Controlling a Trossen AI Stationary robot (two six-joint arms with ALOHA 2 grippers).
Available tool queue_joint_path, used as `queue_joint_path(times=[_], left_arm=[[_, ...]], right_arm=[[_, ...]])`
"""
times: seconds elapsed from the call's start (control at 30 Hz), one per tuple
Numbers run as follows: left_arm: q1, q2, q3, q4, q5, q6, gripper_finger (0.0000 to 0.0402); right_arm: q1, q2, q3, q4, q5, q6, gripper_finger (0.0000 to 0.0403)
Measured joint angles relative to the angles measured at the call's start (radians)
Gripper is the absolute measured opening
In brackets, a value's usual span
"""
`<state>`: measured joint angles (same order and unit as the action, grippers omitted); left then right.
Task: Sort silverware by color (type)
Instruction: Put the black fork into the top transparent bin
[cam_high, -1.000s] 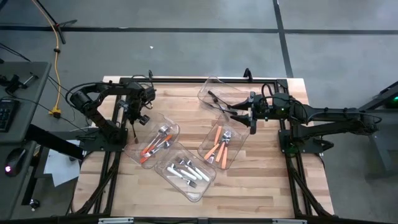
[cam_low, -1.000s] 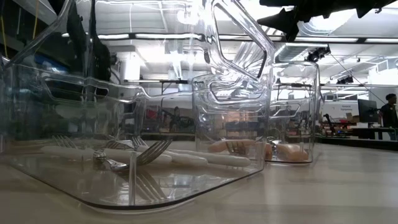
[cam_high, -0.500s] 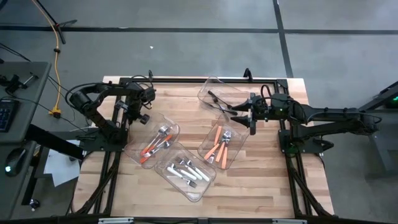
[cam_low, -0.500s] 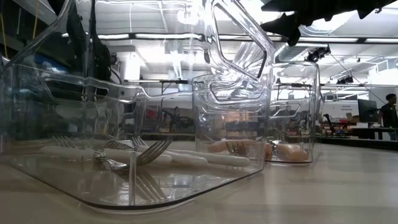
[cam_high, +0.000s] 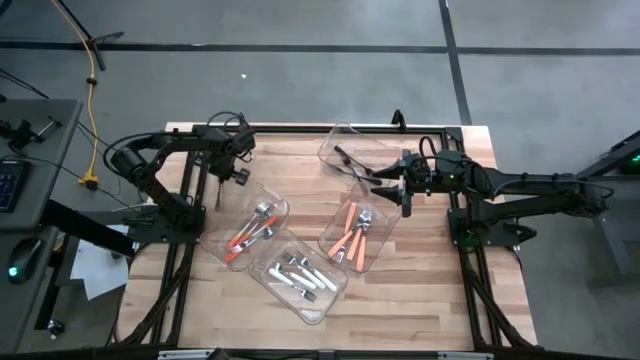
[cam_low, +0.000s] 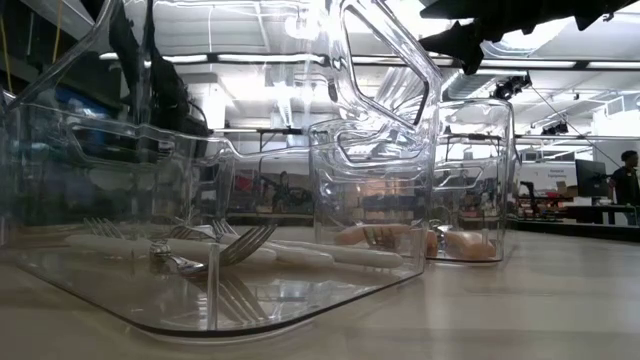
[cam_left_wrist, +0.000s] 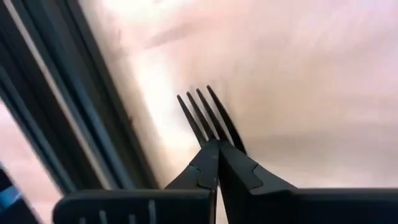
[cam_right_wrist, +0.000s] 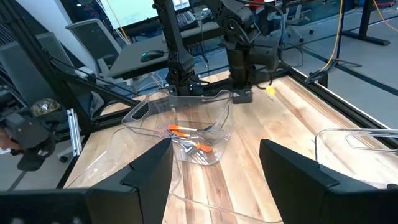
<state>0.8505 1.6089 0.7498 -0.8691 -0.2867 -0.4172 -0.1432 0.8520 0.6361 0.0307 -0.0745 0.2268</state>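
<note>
Movement first: we see the left gripper (cam_high: 219, 175) with its black fork (cam_left_wrist: 211, 118) has swung toward the table's (cam_high: 420, 300) far edge since a second ago, while the right gripper (cam_high: 377, 181) has stayed put at the far bin (cam_high: 330, 145). We count four clear bins: the far one holding black silverware (cam_high: 348, 160), two holding orange-handled pieces (cam_high: 352, 232), one of them a mixed bin (cam_high: 262, 198), and a near bin (cam_high: 330, 295) with white-handled pieces (cam_high: 300, 277). Some individual utensils are clear enough for us to count. The left gripper's fingers (cam_left_wrist: 249, 177) are clamped together on the black fork's handle, tines pointing down at the wood. The right gripper's fingers (cam_right_wrist: 298, 171) stand wide apart, holding nothing, above the far bin's edge.
</note>
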Motion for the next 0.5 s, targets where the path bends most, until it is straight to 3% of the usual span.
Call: queue_joint_path(times=[0.5], left_arm=[[0.007,0.001,0.008,0.154,-0.01,-0.224,0.0]], right_arm=[[0.0,0.0,0.0,0.0,0.0,0.018,0.0224]])
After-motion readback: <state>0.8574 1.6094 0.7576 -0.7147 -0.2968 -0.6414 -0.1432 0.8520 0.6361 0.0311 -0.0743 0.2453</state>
